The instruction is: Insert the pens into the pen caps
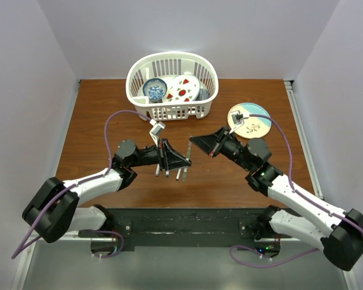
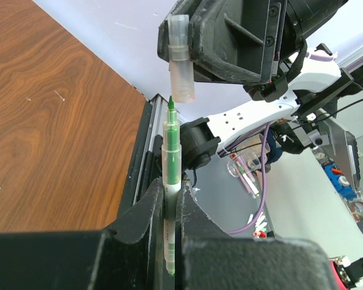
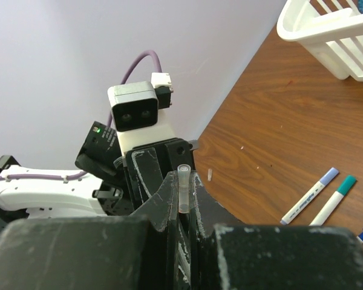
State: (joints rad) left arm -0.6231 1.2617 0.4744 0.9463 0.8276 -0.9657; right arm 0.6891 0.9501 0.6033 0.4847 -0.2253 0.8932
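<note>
Pen (image 2: 171, 158) is clamped between the black fingers of the left tool (image 2: 171, 196). It has a slim, clear-white barrel with a green band and a pointed green tip. It stands up out of the fingers above the middle of the desk (image 1: 97, 121). The cap (image 2: 181, 60) is a short frosted plastic tube, held in the right tool (image 3: 183, 181). It shows as pinched tight in the right wrist view, with its top poking past the scuffed fingertips. The pen tip sits right at the edge of the cap's open end, not inside it (can't tell if they touch).

A few more pens lie flat on the desk under the tools, side by side and roughly parallel. One is a lilac-capped pen (image 3: 307, 198) and the one just beside it is a teal-capped pen (image 3: 333, 200). A third, blue one is cut off by the frame. A tiny clear piece (image 3: 209, 175) lies apart from them, too small to identify.

The desk is brown wood-grain laminate, smooth, with a few pale specks. A black rail runs along the near edge and metal strips run down the sides. Farther back on the right is a round plate (image 1: 258, 125) in cream and light blue. At the far edge is a white slotted plastic basket (image 1: 172, 112) with rounded corners, holding a blue patterned bowl (image 1: 154, 89) and a white dish with red marks (image 1: 183, 89). Plain pale walls close in the desk on three sides.
</note>
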